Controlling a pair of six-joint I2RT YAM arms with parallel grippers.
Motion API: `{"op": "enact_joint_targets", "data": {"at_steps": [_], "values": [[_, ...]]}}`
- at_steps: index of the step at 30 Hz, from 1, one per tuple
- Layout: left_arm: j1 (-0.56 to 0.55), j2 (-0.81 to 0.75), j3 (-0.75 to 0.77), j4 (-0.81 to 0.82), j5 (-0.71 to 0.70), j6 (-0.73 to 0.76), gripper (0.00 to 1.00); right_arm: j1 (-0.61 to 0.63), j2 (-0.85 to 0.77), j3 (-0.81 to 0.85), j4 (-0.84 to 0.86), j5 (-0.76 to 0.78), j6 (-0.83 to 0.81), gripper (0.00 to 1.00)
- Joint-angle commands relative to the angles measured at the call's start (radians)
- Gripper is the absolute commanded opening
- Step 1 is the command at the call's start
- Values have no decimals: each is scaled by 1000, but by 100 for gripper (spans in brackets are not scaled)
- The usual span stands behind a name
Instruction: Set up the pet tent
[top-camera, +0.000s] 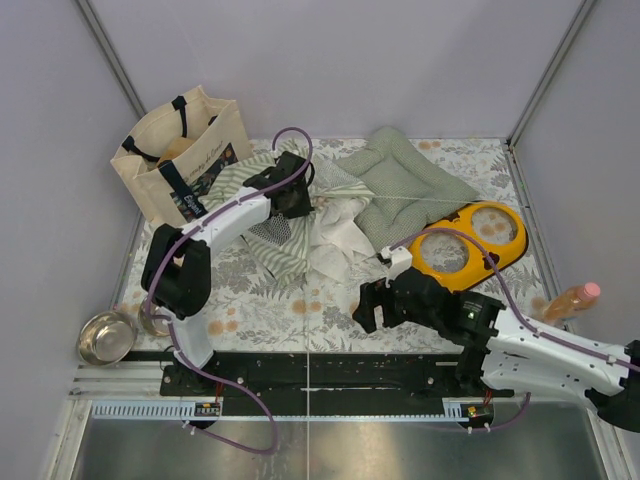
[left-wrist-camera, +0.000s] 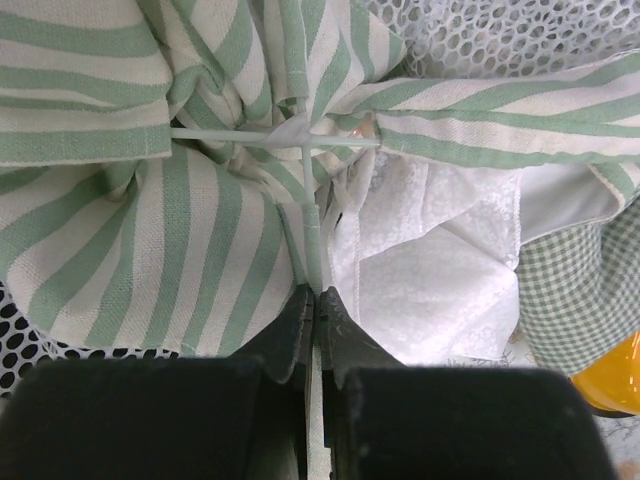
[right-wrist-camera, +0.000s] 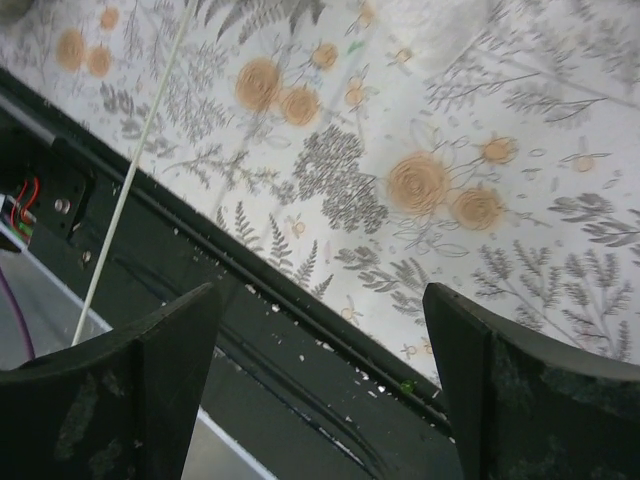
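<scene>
My left pincer (left-wrist-camera: 316, 300): clamped on the thin white pole (left-wrist-camera: 312, 225) of the striped tent (left-wrist-camera: 150, 230) | My right pincer (right-wrist-camera: 322, 292): wide apart, over the edge of the flowered worktop (right-wrist-camera: 450, 130).

Collapsed, crumpled green-striped pet tent (top-camera: 288, 258)

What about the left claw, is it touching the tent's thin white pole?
Touching. The left wrist view shows the left gripper shut on the pole of the pet tent.

Plain lilac walls (top-camera: 350, 60) enclose a floral-patterned tabletop (top-camera: 260, 312)
</scene>
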Motion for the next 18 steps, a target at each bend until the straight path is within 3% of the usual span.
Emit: {"op": "enact_joint_targets", "data": {"at_steps": [1, 5, 11, 18], "values": [[-12, 7, 72, 119, 36, -56, 0, 7, 86, 39, 111, -199, -34, 92], [-14, 17, 93, 138, 27, -111, 0, 7, 187, 79, 215, -371, -53, 93], [-14, 50, 132, 158, 22, -171, 0, 7, 339, 130, 317, -489, -45, 91], [-14, 82, 185, 155, 24, -176, 0, 7, 438, 121, 329, -511, -10, 49]]}}
